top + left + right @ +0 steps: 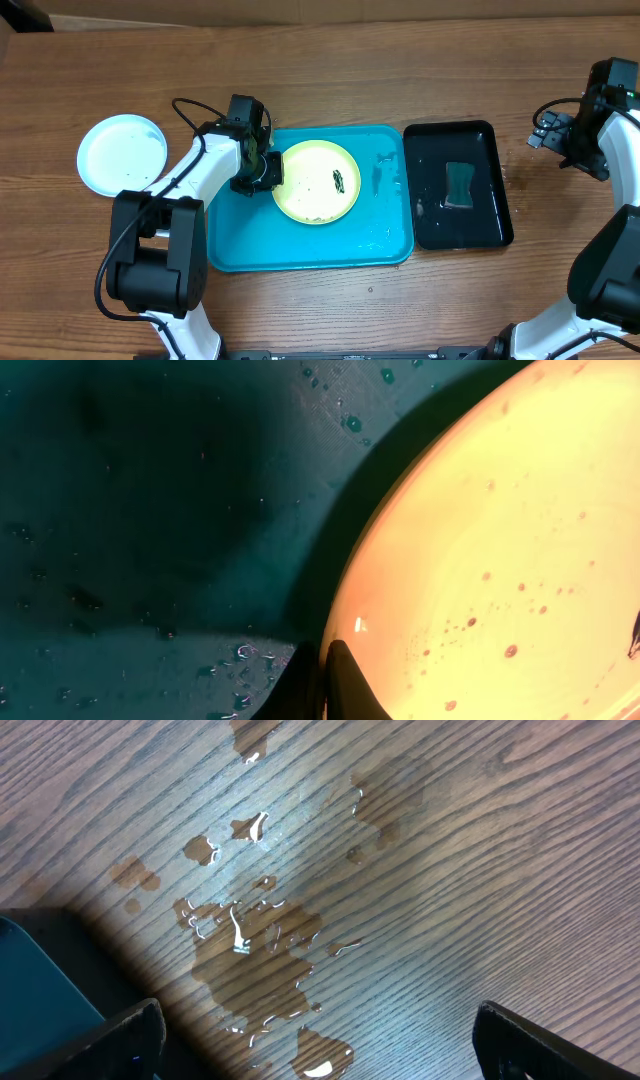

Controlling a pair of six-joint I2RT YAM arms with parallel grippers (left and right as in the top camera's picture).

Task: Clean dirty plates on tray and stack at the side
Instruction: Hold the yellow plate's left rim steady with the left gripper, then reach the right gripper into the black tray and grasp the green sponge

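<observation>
A yellow-green plate [316, 181] with a dark smear [339, 181] lies on the turquoise tray [240, 240]. My left gripper [262, 172] is at the plate's left edge, shut on its rim. In the left wrist view the two dark fingers [350, 685] pinch the rim of the plate [500, 550] over the wet tray [150, 510]. A pale white-blue plate [122, 153] rests on the table left of the tray. My right gripper [547, 137] hangs at the far right, open [320, 1035] and holding nothing.
A black glossy tray [490, 230] with water and a grey-green sponge [460, 185] stands right of the turquoise tray. Water puddles [255, 955] lie on the wooden table under the right gripper. Droplets dot the turquoise tray [385, 170].
</observation>
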